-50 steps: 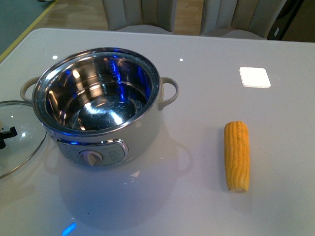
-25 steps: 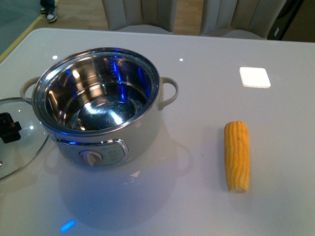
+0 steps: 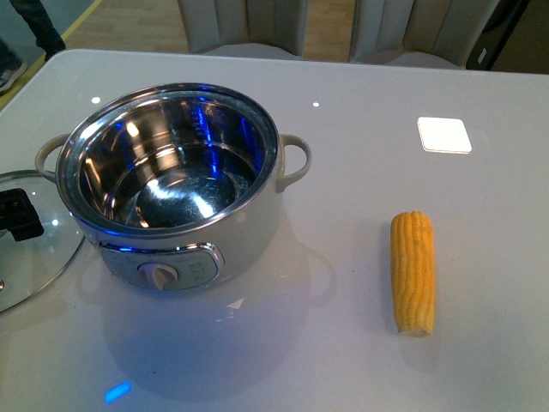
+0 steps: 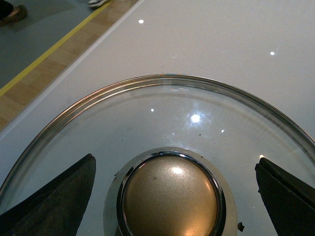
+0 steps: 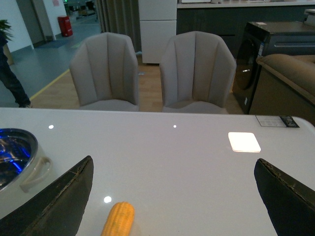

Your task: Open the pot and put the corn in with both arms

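Two claws, both spread. Your left claw [image 4: 172, 196] straddles the gold knob [image 4: 170, 209] of the glass lid [image 4: 162, 113], fingers clear on either side. The lid lies flat on the table [image 3: 360, 360] at nine o'clock from the uncovered pot [image 3: 171, 184]. The corn [image 3: 413, 271] lies on the table at the pot's four o'clock, well apart. Your right claw [image 5: 170, 196] hangs wide open above the table.

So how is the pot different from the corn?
The round cream-white electric pot stands upright, open and empty; the yellow-orange corn cob lies flat on its side. The pot is wide and round, the corn slim and long. The pot's bowl is shiny steel, the corn ridged. Both rest on the white table, apart.
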Robot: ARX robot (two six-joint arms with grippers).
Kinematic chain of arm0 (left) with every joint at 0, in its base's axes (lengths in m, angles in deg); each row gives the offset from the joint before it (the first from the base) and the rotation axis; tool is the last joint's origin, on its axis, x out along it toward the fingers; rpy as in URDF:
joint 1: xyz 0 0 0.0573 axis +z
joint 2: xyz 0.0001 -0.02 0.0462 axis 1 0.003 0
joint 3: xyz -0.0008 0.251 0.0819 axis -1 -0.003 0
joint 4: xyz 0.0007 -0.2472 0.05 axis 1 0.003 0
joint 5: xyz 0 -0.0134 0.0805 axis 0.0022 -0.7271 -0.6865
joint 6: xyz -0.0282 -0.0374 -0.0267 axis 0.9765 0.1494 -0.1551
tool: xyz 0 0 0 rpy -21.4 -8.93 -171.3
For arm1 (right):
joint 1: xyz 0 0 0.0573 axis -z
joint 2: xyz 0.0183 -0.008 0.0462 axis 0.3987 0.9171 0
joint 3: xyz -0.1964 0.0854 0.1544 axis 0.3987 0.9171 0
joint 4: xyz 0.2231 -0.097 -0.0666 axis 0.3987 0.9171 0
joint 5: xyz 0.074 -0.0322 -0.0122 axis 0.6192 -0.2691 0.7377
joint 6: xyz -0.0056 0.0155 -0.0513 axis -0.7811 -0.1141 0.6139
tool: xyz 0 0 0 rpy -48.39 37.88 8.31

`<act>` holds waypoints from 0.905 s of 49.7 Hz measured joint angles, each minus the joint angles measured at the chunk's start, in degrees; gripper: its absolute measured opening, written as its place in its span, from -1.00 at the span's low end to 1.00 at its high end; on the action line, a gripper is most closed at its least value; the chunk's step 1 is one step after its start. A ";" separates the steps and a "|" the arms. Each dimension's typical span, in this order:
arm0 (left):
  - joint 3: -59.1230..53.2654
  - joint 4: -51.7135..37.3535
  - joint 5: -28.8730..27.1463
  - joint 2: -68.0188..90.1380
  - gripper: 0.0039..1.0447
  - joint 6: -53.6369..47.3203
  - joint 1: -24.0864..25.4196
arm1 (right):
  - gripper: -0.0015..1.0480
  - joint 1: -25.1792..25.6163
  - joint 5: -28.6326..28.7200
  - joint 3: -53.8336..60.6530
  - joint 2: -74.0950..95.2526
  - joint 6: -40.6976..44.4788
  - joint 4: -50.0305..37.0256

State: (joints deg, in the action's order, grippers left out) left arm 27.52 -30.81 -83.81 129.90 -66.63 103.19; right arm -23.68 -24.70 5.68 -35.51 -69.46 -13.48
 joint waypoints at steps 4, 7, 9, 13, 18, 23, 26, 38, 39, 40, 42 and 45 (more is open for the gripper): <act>-0.24 -0.02 0.17 -0.20 0.88 0.22 0.04 | 0.83 0.00 0.00 0.02 0.00 0.00 0.00; -0.68 -0.02 0.31 -0.63 0.88 0.42 0.11 | 0.83 0.00 0.00 0.00 0.00 0.00 0.00; -1.38 0.02 0.98 -1.55 0.88 1.11 0.42 | 0.83 0.00 0.00 0.00 0.00 0.00 0.00; -7.15 2.10 4.70 -10.01 0.88 4.68 2.73 | 0.83 0.00 -0.04 0.00 0.00 0.00 0.00; -9.27 5.42 5.44 -24.83 0.88 7.43 5.33 | 0.83 0.00 0.00 0.00 -0.04 0.00 0.00; -10.25 8.44 6.29 -31.50 0.88 8.07 5.81 | 0.83 0.00 -0.02 0.00 -0.04 0.00 0.02; -11.50 10.45 7.45 -34.07 0.88 8.39 5.79 | 0.83 0.00 0.00 0.00 -0.04 0.00 0.00; -20.85 21.20 12.39 -55.56 0.88 8.57 4.94 | 0.83 0.00 -0.02 0.00 -0.04 0.00 0.00; -21.51 22.03 12.63 -57.22 0.88 8.59 4.72 | 0.83 0.00 -0.02 0.00 -0.04 0.00 0.02; -22.60 23.47 13.05 -59.95 0.88 8.59 4.28 | 0.83 0.00 0.00 0.00 -0.04 0.00 0.00; -24.39 25.88 13.68 -64.39 0.88 8.57 3.48 | 0.83 0.00 0.00 0.00 -0.04 0.00 0.00; -26.36 28.79 13.84 -69.48 0.88 8.59 2.38 | 0.83 0.00 0.00 0.00 -0.04 0.00 0.00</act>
State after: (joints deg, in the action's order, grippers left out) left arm 1.16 -2.02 -69.97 60.41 -58.04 105.58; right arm -23.68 -24.70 5.68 -35.56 -69.46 -13.48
